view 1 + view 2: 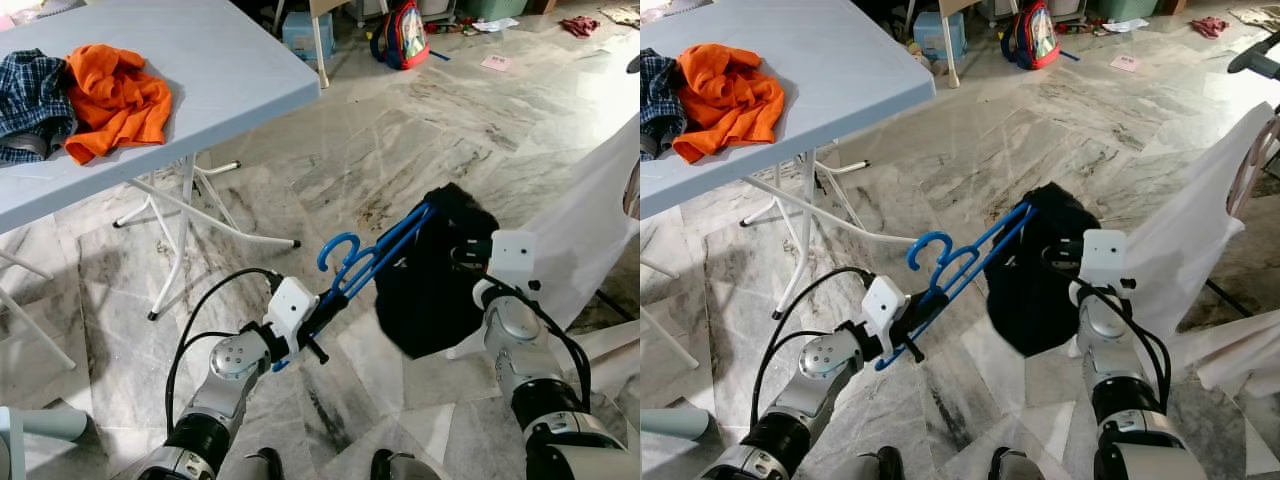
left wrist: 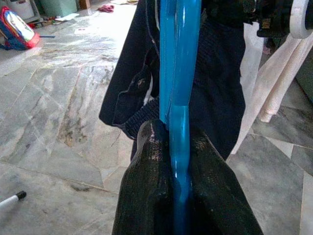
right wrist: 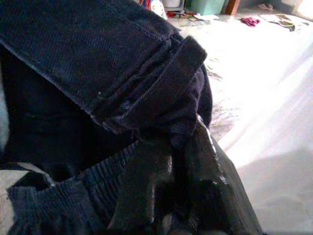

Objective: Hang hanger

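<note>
At frame centre, the left hand (image 1: 318,318) pinches the blue plastic hanger (image 1: 372,258); the right hand (image 3: 178,161) pinches the dark navy garment (image 1: 432,275) draped on it. Keep both grips firm and the hook upright while carrying it.

A folding table (image 1: 230,70) fills the upper left, bearing an orange shirt (image 1: 115,100) and a plaid shirt (image 1: 30,95). A backpack (image 1: 402,33) sits top centre on the marble floor (image 1: 400,140).

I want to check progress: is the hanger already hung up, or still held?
Still held. The left gripper is shut on the blue hanger, above the floor; the right gripper pinches the dark garment on it.
</note>
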Available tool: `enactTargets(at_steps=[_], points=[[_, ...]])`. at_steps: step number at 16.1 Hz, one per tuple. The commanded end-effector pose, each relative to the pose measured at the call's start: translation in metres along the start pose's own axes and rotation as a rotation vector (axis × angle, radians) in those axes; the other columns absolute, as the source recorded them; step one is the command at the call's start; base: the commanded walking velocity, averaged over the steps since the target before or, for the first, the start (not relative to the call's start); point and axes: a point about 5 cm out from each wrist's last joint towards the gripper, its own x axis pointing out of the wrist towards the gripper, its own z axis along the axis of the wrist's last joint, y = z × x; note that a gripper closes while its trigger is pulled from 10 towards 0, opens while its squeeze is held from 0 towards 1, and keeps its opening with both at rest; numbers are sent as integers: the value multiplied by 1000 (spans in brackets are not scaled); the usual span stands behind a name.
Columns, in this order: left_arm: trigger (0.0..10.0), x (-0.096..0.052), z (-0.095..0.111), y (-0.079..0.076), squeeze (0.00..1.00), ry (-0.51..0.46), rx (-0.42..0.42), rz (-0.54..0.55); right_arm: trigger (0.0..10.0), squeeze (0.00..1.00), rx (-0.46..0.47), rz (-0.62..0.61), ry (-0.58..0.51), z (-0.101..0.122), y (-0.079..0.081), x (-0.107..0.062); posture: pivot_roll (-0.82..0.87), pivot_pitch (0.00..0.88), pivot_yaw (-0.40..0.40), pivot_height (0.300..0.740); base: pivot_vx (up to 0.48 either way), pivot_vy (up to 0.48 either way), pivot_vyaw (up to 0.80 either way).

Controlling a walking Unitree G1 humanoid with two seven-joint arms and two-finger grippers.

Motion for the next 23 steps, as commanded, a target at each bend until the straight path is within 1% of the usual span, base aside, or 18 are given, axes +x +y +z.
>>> enactTargets(at_steps=[1, 2, 3, 4, 5, 6, 9, 10, 12, 13, 14, 15, 16, 17, 19, 20, 21, 23], points=[[0, -3, -1, 0, 0, -7, 14, 6, 0, 0, 15, -35, -24, 5, -6, 0, 1, 186, 32, 740, 0, 0, 0], [0, -4, -4, -3, 0, 9, 21, -24, 0, 0, 19, -42, -34, 7, -7, 1, 0, 187, 31, 740, 0, 0, 0], [0, -6, -8, -11, 0, 32, 46, -94, 0, 0, 22, -40, -47, 11, -6, 3, -3, 188, 30, 740, 0, 0, 0], [0, -7, -10, -14, 0, 42, 50, -124, 0, 0, 24, -38, -50, 13, -5, 4, -3, 188, 30, 740, 0, 0, 0], [0, -11, -15, -23, 0, 82, 86, -240, 0, 0, 31, -32, -61, 19, -1, 8, -4, 190, 27, 740, 0, 0, 0], [0, -13, -17, -25, 0, 100, 104, -285, 0, 0, 35, -32, -67, 22, 1, 10, -2, 190, 26, 740, 0, 0, 0], [0, -18, -20, -25, 0, 127, 124, -320, 0, 0, 40, -40, -72, 29, 3, 15, 2, 192, 26, 740, 0, 0, 0], [0, -23, -23, -23, 0, 144, 129, -328, 0, 0, 48, -52, -72, 30, 2, 16, 8, 192, 26, 740, 0, 0, 0], [0, -29, -24, -17, 0, 143, 124, -311, 0, 0, 50, -66, -57, 29, 1, 17, 12, 191, 27, 740, 0, 0, 0], [0, -31, -22, -14, 0, 125, 110, -295, 0, 0, 70, -72, -29, 24, -1, 16, 14, 190, 27, 740, 0, 0, 0], [0, -32, -19, -10, 0, 105, 48, -278, 0, 0, 79, -81, 8, 17, -4, 14, 13, 190, 29, 740, 0, 0, 0], [0, -32, -17, -5, 0, 90, 22, -250, 0, 0, 82, -85, 35, 11, -5, 13, 15, 190, 27, 740, 0, 0, 0], [0, -31, -13, 6, 0, 52, -52, -167, 0, 0, 76, -96, 80, 0, -8, 9, 14, 191, 26, 740, 0, 0, 0], [0, -31, -12, 9, 0, 44, -66, -149, 0, 0, 74, -99, 94, -4, -9, 7, 16, 190, 26, 740, 0, 0, 0], [0, -31, -11, 25, 0, 14, -176, 4, 0, 0, 84, -130, 177, -27, -16, -5, 19, 189, 26, 740, 0, 0, 0], [0, -32, -12, 28, 0, 5, -203, 38, 0, 0, 91, -136, 197, -33, -17, -8, 17, 189, 28, 740, 0, 0, 0], [0, -33, -14, 31, 0, -18, -289, 75, 0, 0, 118, -163, 239, -43, -21, -14, 17, 188, 30, 740, 0, 0, 0], [0, -36, -20, 34, 0, -16, -392, 134, 0, 0, 147, -200, 294, -57, -27, -22, 18, 187, 33, 740, 0, 0, 0]])
